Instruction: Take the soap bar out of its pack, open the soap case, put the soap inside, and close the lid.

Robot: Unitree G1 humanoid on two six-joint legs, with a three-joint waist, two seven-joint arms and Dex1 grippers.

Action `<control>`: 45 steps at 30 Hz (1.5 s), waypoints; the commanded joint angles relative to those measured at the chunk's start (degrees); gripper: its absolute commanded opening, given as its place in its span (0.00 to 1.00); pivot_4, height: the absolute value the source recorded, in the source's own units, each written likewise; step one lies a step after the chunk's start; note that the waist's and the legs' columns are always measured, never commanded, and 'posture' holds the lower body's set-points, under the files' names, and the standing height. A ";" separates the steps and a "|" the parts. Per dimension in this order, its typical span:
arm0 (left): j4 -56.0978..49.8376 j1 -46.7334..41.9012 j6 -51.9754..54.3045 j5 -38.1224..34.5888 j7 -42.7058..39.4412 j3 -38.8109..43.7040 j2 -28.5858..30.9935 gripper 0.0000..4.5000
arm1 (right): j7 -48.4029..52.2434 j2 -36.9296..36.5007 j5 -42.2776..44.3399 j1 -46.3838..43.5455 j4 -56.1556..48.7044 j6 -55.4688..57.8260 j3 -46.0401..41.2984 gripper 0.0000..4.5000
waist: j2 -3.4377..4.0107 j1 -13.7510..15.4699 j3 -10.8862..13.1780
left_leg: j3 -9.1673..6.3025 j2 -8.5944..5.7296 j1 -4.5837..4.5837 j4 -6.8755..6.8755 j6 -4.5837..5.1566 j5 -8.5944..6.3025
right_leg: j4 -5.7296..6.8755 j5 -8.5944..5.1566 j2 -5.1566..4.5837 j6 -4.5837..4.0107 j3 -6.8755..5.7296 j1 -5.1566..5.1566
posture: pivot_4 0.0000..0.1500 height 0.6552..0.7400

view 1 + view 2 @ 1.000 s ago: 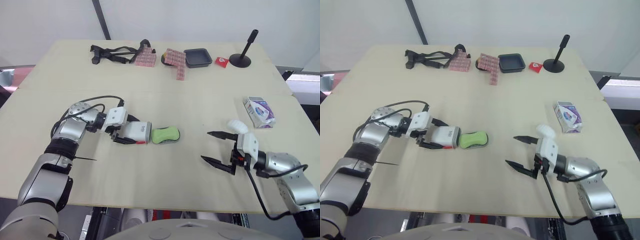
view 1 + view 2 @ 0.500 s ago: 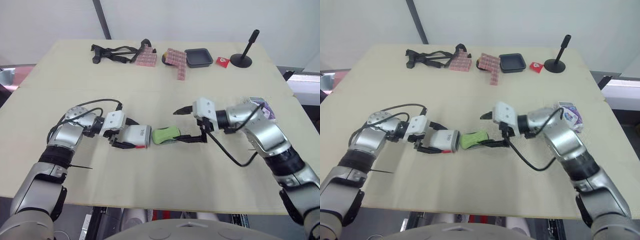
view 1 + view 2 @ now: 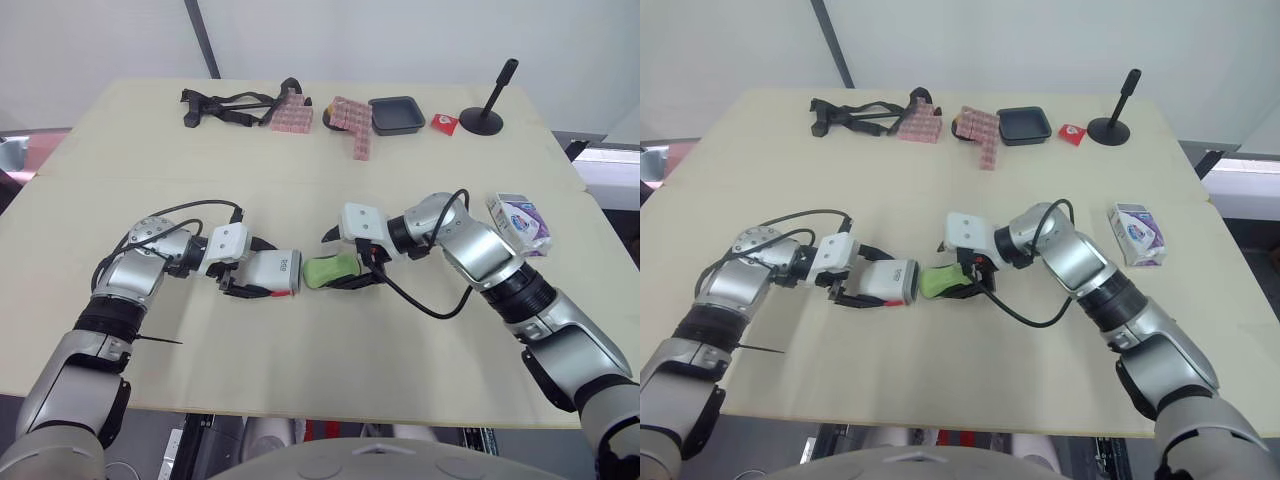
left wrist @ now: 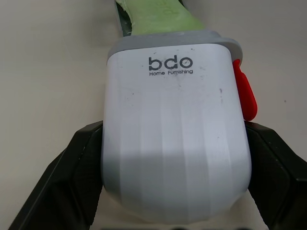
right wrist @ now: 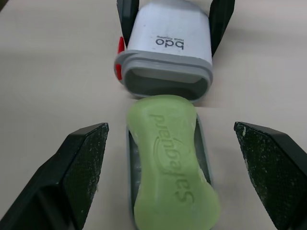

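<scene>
- Soap point(image 5: 168, 143) lies on its grey tray point(image 5: 203, 151) on the bench point(image 3: 400, 360), right at the case's point(image 4: 175, 129) open mouth.
- My left hand point(image 3: 255, 268) is clamped on the case's sides. My right hand point(image 5: 177, 163) is spread wide around the soap, gripping nothing.
- Soap's probably slick and easy to dent, so I'd pinch the tray's long edges instead.
- Can't tell if the tray is already touching the case.

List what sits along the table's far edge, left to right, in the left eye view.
Black strap bundle → pink checkered pack → second pink checkered pack → black tray → red packet → black stand.
</scene>
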 commanded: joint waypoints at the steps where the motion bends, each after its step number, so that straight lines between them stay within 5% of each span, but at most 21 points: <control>1: -1.15 0.14 0.22 -0.19 0.25 0.68 0.83 0.78 | -0.05 0.48 -1.91 -1.21 1.40 0.28 0.48 1.00 | 0.00 0.01 0.00 | 0.00 -0.01 0.01 0.00 0.00 0.00 | 0.00 0.00 0.00 0.00 0.00 -0.01 | 1.00 1.00; 21: -2.37 0.18 1.34 -0.27 0.33 0.48 0.74 0.78 | 0.48 4.66 -5.90 0.04 8.81 -3.78 1.38 1.00 | 0.00 -0.10 0.00 | 0.00 0.01 -0.05 0.02 0.00 0.00 | 0.05 0.00 0.01 0.00 0.02 -0.09 | 1.00 1.00; 27: -2.96 0.48 1.56 -0.28 0.48 0.48 0.81 0.78 | 0.68 4.61 -5.81 0.60 7.94 -2.69 1.11 0.57 | -0.01 -0.11 -0.01 | 0.01 0.01 -0.01 0.02 0.00 0.00 | 0.08 0.00 0.01 0.00 0.02 -0.09 | 1.00 1.00; 45: -4.80 -0.06 4.20 -0.82 1.84 0.06 -1.82 0.78 | 0.21 -1.22 -5.38 0.93 -6.72 6.34 -0.40 0.57 | -0.01 -0.04 0.00 | 0.01 0.02 -0.27 0.03 0.00 0.01 | 0.08 0.00 0.05 0.00 0.06 -0.10 | 1.00 1.00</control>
